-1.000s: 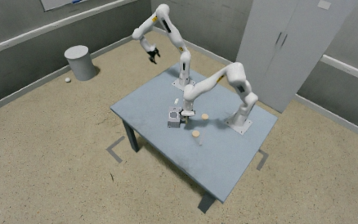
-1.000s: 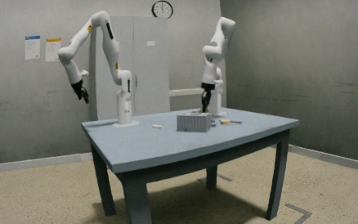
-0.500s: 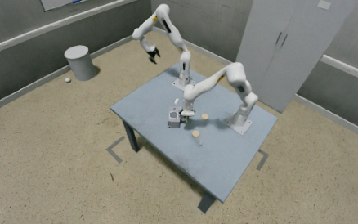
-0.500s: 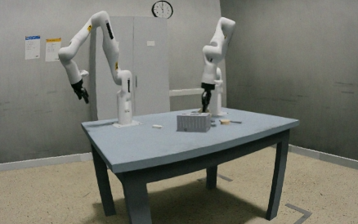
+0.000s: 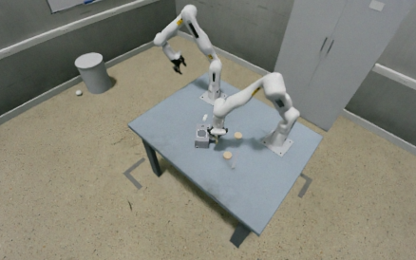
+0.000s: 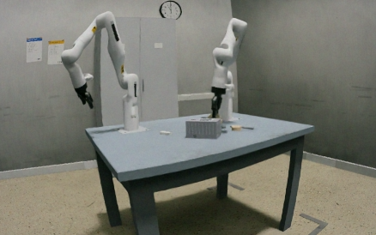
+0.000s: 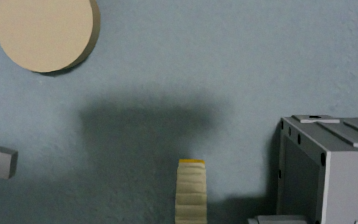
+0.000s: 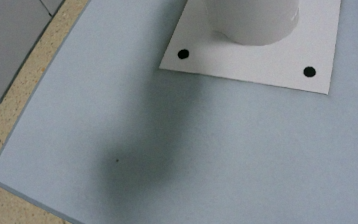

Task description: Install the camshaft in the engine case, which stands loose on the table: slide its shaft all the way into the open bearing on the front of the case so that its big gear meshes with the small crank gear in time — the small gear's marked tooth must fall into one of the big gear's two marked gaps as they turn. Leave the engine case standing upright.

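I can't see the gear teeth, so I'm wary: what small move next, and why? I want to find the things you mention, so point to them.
Probably keep easing the camshaft into the engine case (image 5: 202, 142) (image 6: 203, 129) (image 7: 352, 187) with the left gripper: neither wrist view shows the gears meshing.
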Action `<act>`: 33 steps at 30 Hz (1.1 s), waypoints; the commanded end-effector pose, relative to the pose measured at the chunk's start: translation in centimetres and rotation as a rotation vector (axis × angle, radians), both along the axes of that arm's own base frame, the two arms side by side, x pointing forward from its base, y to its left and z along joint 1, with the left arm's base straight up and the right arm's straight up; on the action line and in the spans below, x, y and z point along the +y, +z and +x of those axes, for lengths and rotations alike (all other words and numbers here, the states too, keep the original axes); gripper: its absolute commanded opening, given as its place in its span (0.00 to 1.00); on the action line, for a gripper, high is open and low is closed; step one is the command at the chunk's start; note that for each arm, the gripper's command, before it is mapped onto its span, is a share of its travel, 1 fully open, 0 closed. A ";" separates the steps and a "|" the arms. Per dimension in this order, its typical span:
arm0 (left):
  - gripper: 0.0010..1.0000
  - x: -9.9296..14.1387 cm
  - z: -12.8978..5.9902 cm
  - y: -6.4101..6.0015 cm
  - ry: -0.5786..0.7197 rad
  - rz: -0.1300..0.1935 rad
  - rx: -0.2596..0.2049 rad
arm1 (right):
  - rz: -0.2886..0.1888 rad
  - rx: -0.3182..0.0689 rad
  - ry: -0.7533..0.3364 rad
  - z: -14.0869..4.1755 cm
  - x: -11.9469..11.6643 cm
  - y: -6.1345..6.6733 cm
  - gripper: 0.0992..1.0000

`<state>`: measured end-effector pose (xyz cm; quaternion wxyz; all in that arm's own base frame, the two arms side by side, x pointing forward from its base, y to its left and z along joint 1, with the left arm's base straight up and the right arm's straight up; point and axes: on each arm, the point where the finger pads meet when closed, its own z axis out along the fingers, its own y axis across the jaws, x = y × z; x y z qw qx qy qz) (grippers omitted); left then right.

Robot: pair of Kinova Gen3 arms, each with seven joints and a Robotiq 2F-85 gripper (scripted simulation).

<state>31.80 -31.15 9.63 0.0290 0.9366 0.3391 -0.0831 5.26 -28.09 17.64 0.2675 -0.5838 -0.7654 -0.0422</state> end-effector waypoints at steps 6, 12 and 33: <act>0.38 0.0 0.0 0.1 0.000 -0.001 -0.002 | -0.002 -0.001 0.000 0.0 0.0 0.1 1.00; 0.38 0.0 0.0 0.1 0.000 -0.001 -0.002 | -0.002 -0.001 0.000 0.0 0.0 0.1 1.00; 0.38 0.1 0.2 1.1 0.000 -0.001 -0.002 | -0.002 -0.001 0.000 0.0 0.0 0.1 1.00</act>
